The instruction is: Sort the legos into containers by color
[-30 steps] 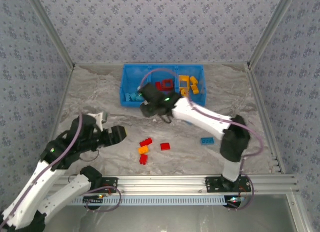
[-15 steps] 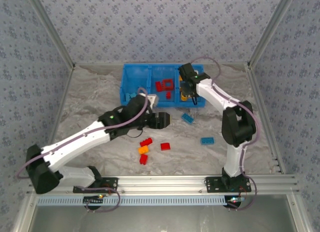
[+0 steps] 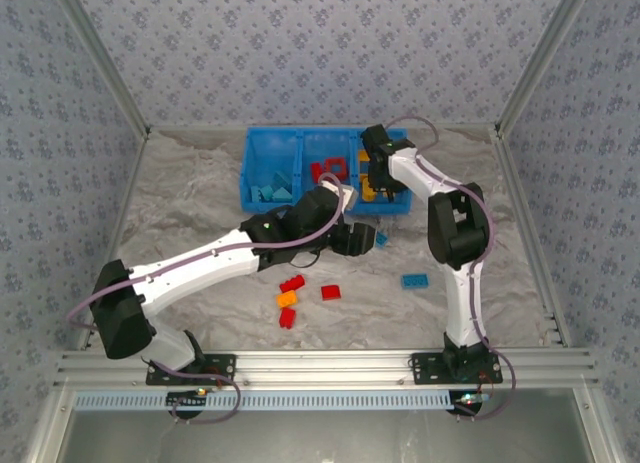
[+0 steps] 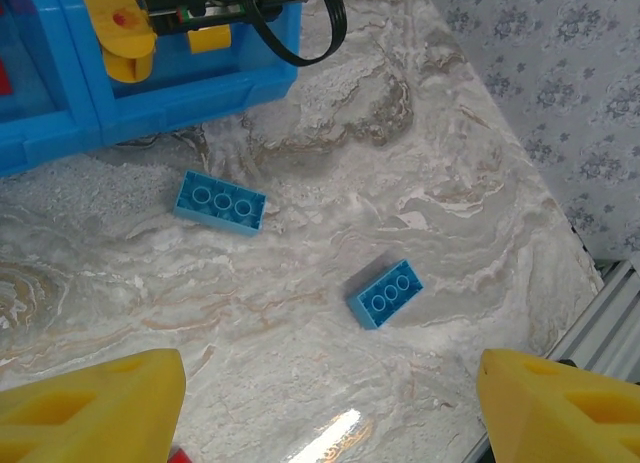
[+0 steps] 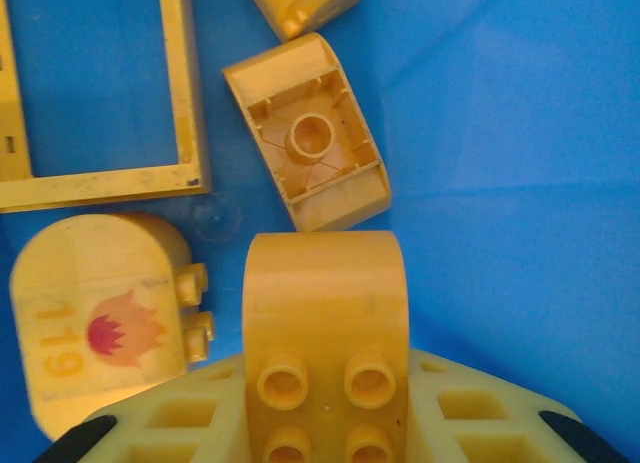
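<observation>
Blue-grey patterned walls (image 3: 300, 53) close in my marbled grey table (image 3: 190, 183). The glossy blue bin (image 3: 300, 133) sits at mid far edge, its three compartments side by side. My left gripper (image 4: 330, 388) hangs over the table near the bin's right end, fingers wide apart. My right gripper (image 5: 325, 408) is in the right compartment, clamped on a studded, round-backed yellow brick (image 5: 325, 293). Two light blue bricks (image 4: 220, 201) lie loose near the bin, and red bricks (image 3: 292, 283) lie mid-table.
</observation>
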`<state>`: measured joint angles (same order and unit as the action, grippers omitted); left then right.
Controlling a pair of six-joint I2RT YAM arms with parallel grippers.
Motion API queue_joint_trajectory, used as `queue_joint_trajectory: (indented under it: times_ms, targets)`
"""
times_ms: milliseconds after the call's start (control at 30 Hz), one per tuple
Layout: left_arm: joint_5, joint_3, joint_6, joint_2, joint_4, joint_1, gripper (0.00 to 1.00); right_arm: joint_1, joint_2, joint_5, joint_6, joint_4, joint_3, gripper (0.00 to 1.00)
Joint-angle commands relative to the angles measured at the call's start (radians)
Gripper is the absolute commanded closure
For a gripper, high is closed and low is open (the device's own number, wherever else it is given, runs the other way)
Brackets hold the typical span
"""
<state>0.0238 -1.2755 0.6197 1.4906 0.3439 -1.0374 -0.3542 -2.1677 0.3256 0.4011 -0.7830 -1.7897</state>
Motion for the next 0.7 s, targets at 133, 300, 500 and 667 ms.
queue_joint_trajectory:
  times_ms: [133, 300, 500, 667]
  targets:
    - [0.018, -0.045, -0.019, -0.001, 0.010, -0.013, 0.23, 0.003, 0.011, -0.036, -0.008, -0.028, -0.012, 0.46]
    - [0.032, -0.059, 0.023, 0.008, 0.041, -0.013, 0.23, -0.017, 0.127, -0.030, -0.020, -0.034, -0.013, 0.39]
    - [0.068, -0.173, 0.207, 0.108, 0.195, 0.009, 0.27, -0.040, 0.409, 0.004, -0.038, -0.008, 0.088, 0.41]
    - [0.026, -0.326, 0.360, 0.298, 0.316, 0.026, 0.30, -0.074, 0.767, -0.022, -0.032, 0.040, 0.363, 0.41]
